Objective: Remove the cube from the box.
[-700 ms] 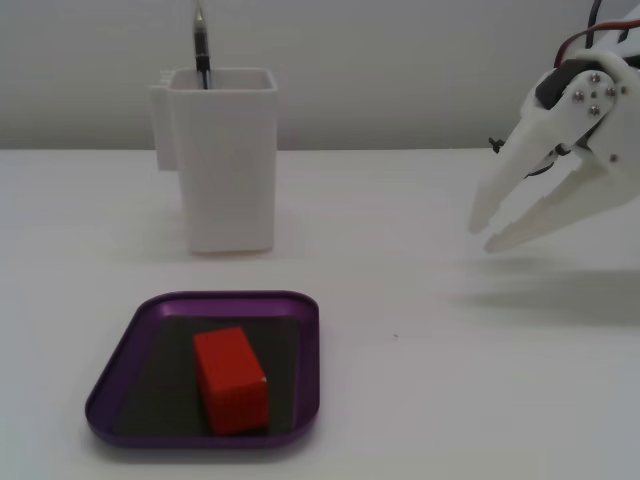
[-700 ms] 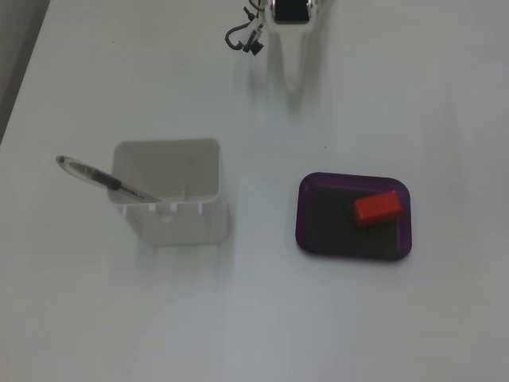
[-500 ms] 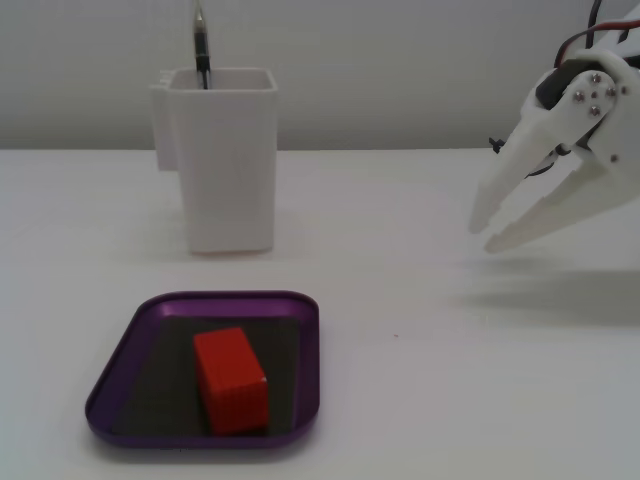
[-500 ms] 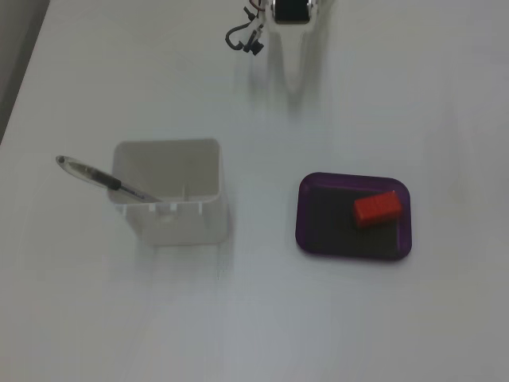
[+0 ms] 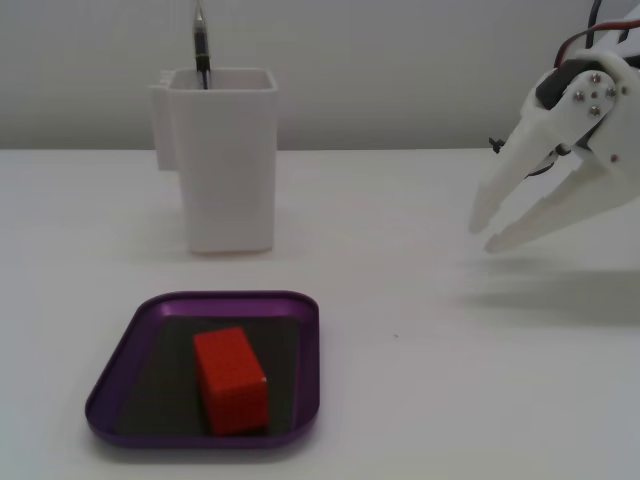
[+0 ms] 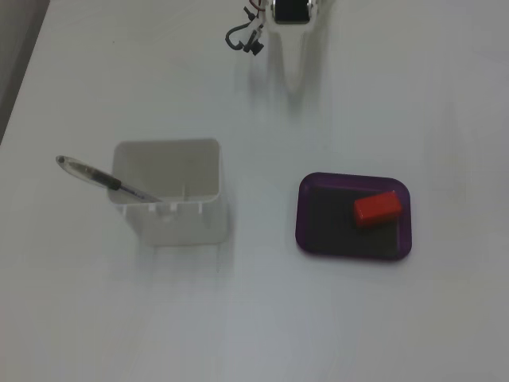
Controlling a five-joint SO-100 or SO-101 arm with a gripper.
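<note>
The red-orange cube [image 5: 232, 380] lies inside the shallow purple box [image 5: 160, 370] at the front left of a fixed view, toward the tray's front right corner. In the fixed view from above, the cube [image 6: 377, 208] sits at the right end of the box [image 6: 326, 219]. My white gripper [image 5: 488, 232] hovers above the table at the far right, well away from the box, with its fingers shut and nothing between them. From above, only the arm's lower part [image 6: 291, 11] shows at the top edge, and the white fingers blend into the table.
A tall white square container [image 5: 230, 170] stands behind the box and holds a pen [image 5: 201, 50]. From above, the container [image 6: 171, 199] is left of the box, and the pen [image 6: 103, 180] leans out to the left. The table is white.
</note>
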